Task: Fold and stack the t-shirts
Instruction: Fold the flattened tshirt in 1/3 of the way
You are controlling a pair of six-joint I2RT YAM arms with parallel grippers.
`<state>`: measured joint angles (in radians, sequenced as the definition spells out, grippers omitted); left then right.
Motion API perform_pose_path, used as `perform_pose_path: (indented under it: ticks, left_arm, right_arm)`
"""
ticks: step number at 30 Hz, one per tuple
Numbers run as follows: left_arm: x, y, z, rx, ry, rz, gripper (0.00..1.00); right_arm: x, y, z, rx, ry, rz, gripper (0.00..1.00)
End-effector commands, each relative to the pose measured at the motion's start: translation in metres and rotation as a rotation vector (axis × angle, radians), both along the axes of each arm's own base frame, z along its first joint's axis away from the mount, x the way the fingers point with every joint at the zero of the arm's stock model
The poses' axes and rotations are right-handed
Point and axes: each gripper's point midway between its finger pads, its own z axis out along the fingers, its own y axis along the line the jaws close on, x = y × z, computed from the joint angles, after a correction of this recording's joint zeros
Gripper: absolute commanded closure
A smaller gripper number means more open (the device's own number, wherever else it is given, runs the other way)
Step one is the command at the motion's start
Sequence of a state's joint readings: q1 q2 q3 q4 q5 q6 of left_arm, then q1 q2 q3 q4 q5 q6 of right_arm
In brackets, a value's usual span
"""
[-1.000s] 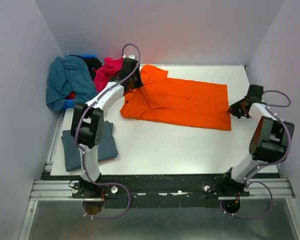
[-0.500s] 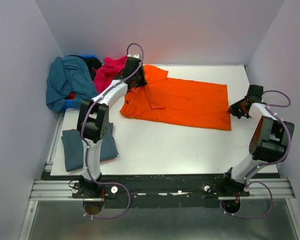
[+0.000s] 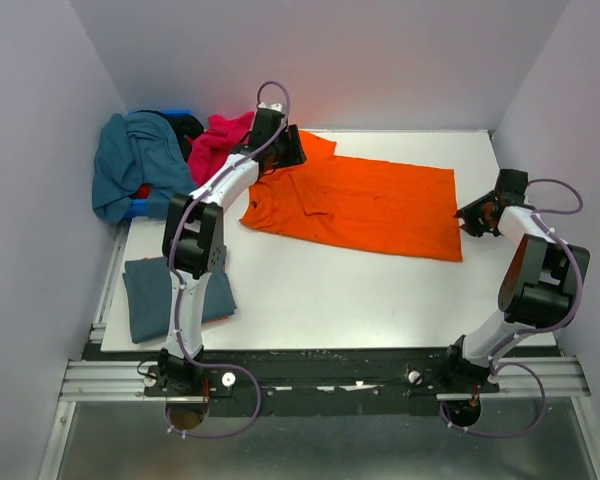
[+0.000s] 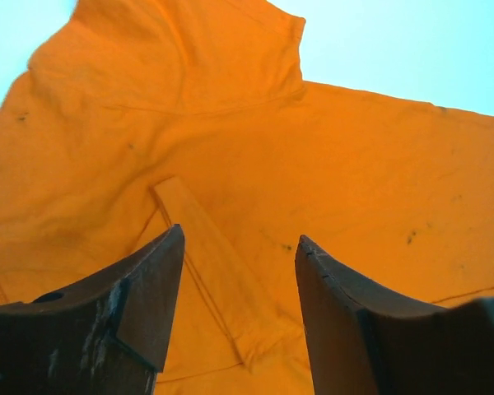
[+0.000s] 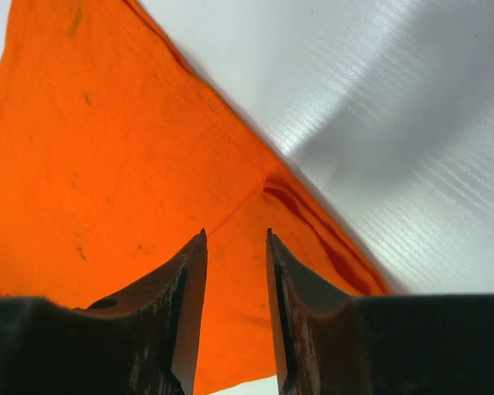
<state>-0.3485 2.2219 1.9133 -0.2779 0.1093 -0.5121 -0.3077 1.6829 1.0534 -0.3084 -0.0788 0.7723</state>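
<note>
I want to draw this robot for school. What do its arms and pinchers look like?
Both the left arm and the right arm are made of smooth white tubes joined by chunky black joints. A thin pale purple cable loops along each one. Each arm ends in two dark, wedge-shaped jaws with scuffed, scratched faces.

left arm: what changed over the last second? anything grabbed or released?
The left gripper moved away from its base and rightward, over the upper-left part of the orange shirt. Its jaws are open and nothing was grabbed. The right gripper stayed at the shirt's right edge, open. The orange shirt, the folded blue-grey shirt and the far-left clothes pile look unmoved.
</note>
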Motion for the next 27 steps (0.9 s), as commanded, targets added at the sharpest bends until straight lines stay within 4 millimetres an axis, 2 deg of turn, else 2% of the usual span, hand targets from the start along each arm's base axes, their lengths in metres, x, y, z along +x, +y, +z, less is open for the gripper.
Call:
perform_pose_path:
  ticks: [1, 4, 5, 6, 9, 10, 15, 20, 24, 27]
  left_arm:
    - [-0.008, 0.021, 0.028, 0.016, -0.036, 0.043, 0.32]
    - [-0.025, 0.037, 0.040, 0.034, -0.035, 0.101, 0.30]
    - [-0.037, 0.043, 0.029, 0.043, -0.003, 0.113, 0.30]
    - [-0.044, 0.049, 0.030, 0.043, -0.008, 0.141, 0.30]
    - [-0.073, 0.065, 0.018, 0.010, 0.018, 0.194, 0.31]
    - [-0.083, 0.071, 0.009, 0.002, 0.036, 0.208, 0.31]
    - [-0.114, 0.094, -0.010, -0.026, 0.061, 0.262, 0.32]
    - [-0.129, 0.112, -0.017, -0.051, 0.051, 0.331, 0.30]
    - [-0.134, 0.119, -0.022, -0.077, 0.057, 0.355, 0.27]
    - [-0.133, 0.121, -0.022, -0.097, 0.046, 0.360, 0.27]
  right_arm:
    - [-0.007, -0.007, 0.028, -0.063, -0.057, -0.021, 0.57]
    - [-0.023, -0.005, 0.032, -0.067, -0.066, -0.052, 0.59]
    - [-0.032, -0.003, 0.028, -0.057, -0.058, -0.071, 0.59]
    - [-0.040, -0.001, 0.025, -0.043, -0.052, -0.092, 0.59]
    - [-0.068, 0.012, 0.007, 0.005, -0.051, -0.139, 0.61]
    - [-0.072, 0.014, 0.006, 0.009, -0.069, -0.140, 0.62]
    - [-0.095, 0.020, 0.001, 0.013, -0.066, -0.163, 0.61]
    - [-0.110, 0.009, -0.005, -0.034, -0.062, -0.247, 0.61]
    - [-0.107, 0.004, -0.010, -0.035, -0.046, -0.282, 0.58]
    - [-0.103, 0.005, -0.021, -0.016, -0.014, -0.289, 0.58]
